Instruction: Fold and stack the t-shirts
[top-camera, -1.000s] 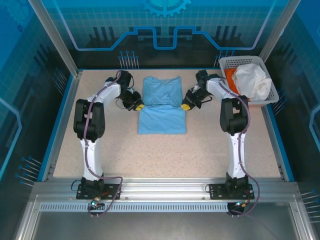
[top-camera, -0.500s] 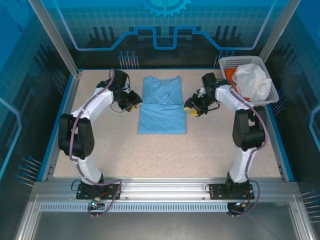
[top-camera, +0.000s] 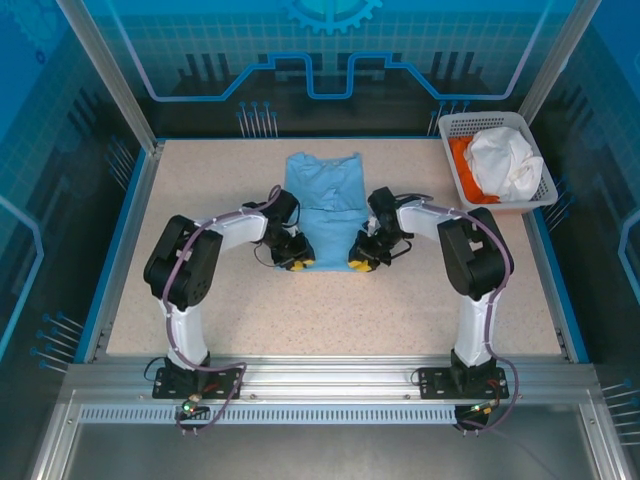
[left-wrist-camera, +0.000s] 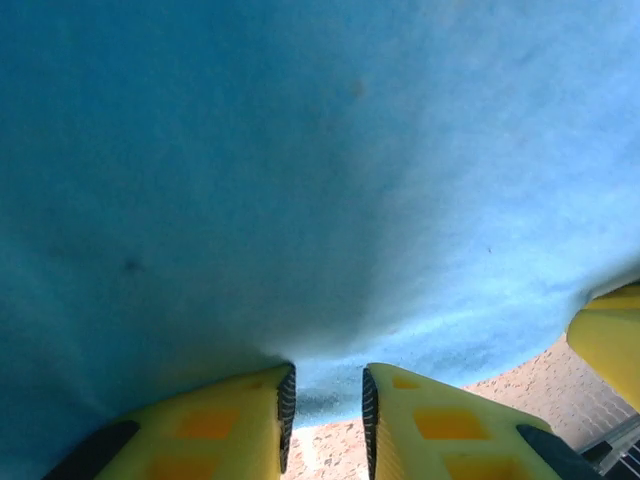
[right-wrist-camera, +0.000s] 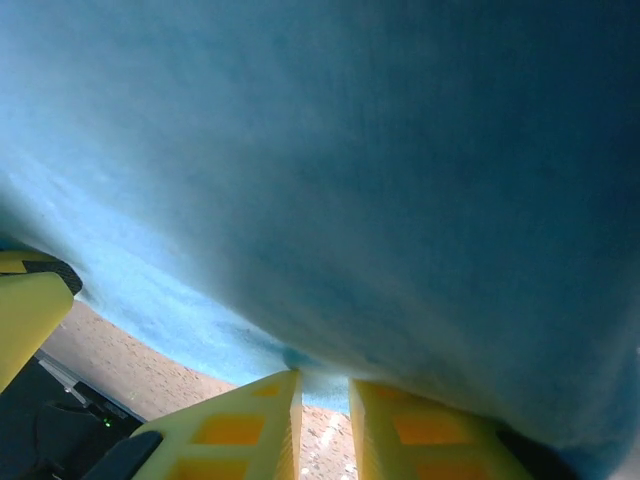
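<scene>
Top external: the light blue t-shirt (top-camera: 322, 190) lies mid-frame on the counter (top-camera: 200, 300). The left tool (top-camera: 297, 262) and right tool (top-camera: 361, 263) are part open at its lower corners.

top view bright and sharp; wrist views show the t-shirt (left-wrist-camera: 300, 180) blurred, shadowed.

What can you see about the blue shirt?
The blue shirt is soft, light blue cloth lying on the speckled table between the two arms, with its neck end on the far side. Its sides look folded in, so it makes a narrow strip. The left claw and right claw each sit part open at a near corner of its hem, where the cloth puckers. No lettering shows.
</scene>
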